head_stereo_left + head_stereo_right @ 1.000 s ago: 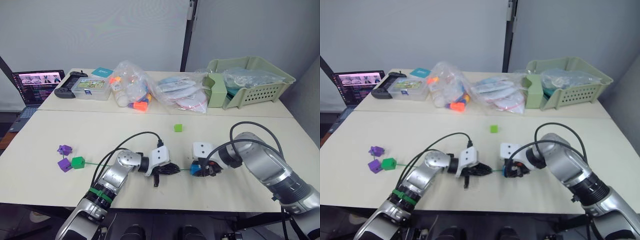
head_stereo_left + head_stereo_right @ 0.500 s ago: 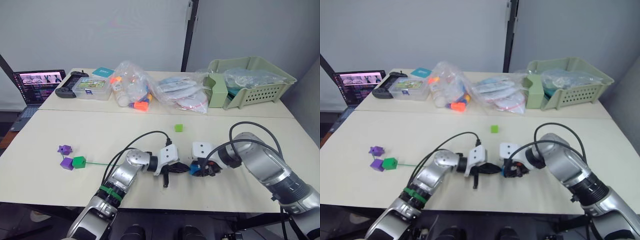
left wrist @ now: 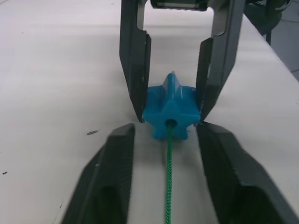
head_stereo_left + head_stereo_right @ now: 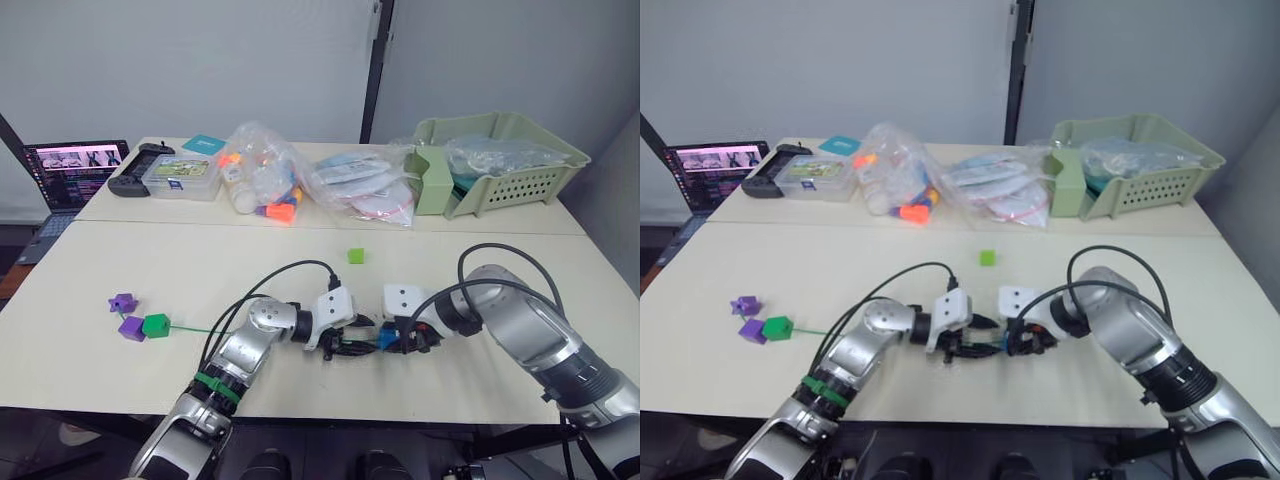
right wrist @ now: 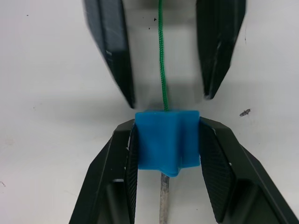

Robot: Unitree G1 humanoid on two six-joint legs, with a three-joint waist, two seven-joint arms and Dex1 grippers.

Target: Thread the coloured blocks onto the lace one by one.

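L end effector (image 3: 163, 140) moved in, open astride lace (image 3: 168, 177) — R end effector (image 5: 167, 140) grips blue block (image 5: 167, 140)

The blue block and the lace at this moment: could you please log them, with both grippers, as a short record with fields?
blue block: star-shaped, clamped between the right gripper's fingers
lace: green cord enters the block's hole; pale stiff tip sticks out the far side
left gripper: open, fingers either side of the cord, touching neither cord nor block
other blocks: two purple and a dark green at the lace's far end; light green loose on the table
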